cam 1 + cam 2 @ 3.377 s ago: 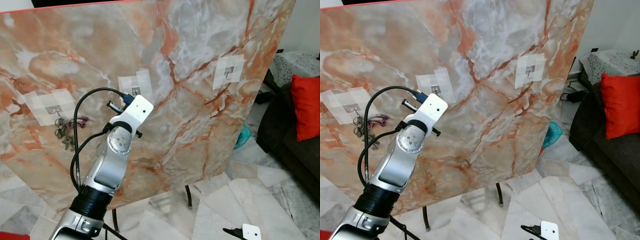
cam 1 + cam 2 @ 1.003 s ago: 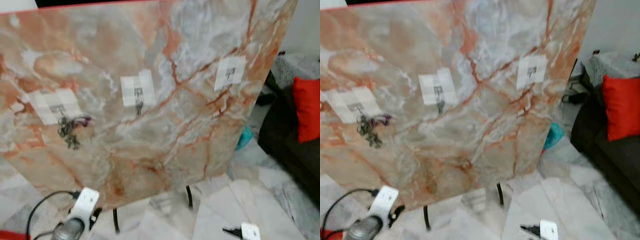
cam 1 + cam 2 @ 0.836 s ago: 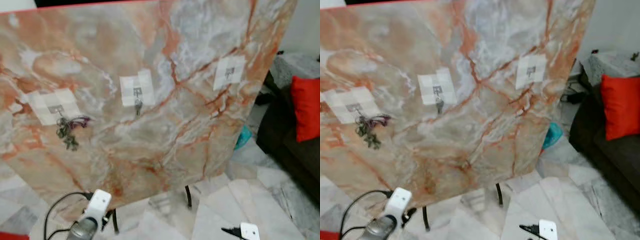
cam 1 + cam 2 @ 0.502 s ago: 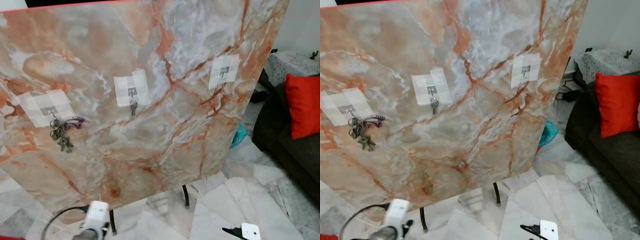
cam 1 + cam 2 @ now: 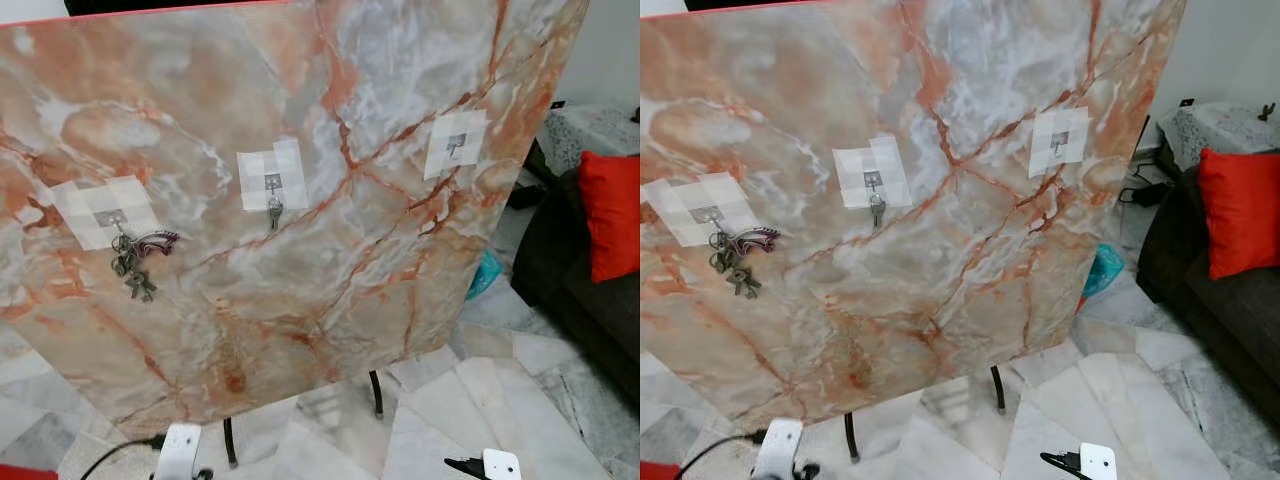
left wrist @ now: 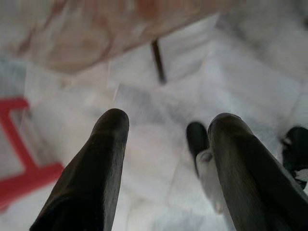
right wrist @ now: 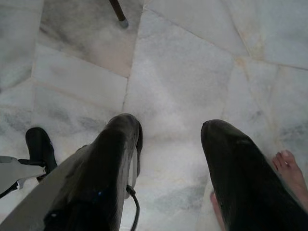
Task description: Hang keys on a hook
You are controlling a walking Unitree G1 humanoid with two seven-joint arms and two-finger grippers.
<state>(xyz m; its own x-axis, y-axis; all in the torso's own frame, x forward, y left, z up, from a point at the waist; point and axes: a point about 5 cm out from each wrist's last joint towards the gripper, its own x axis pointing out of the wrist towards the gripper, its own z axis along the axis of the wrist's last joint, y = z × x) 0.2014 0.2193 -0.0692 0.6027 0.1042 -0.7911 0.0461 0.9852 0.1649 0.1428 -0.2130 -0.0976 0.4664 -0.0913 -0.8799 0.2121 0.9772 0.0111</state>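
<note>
The small silver key (image 5: 273, 213) hangs on the middle metal hook (image 5: 271, 183); we lower our left gripper (image 6: 166, 139), fingers spread and empty, clear of the marble-patterned board (image 5: 330, 280).

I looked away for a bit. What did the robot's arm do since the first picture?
The left gripper came down from the middle hook, leaving a single key hanging there, and now hangs open well above the floor. The key bunch on the left hook and the right gripper stayed put.

A pale marble-tiled floor (image 5: 470, 400) meets a dark sofa (image 5: 575, 270) with a red cushion (image 5: 612, 212), apparently under even light.
</note>
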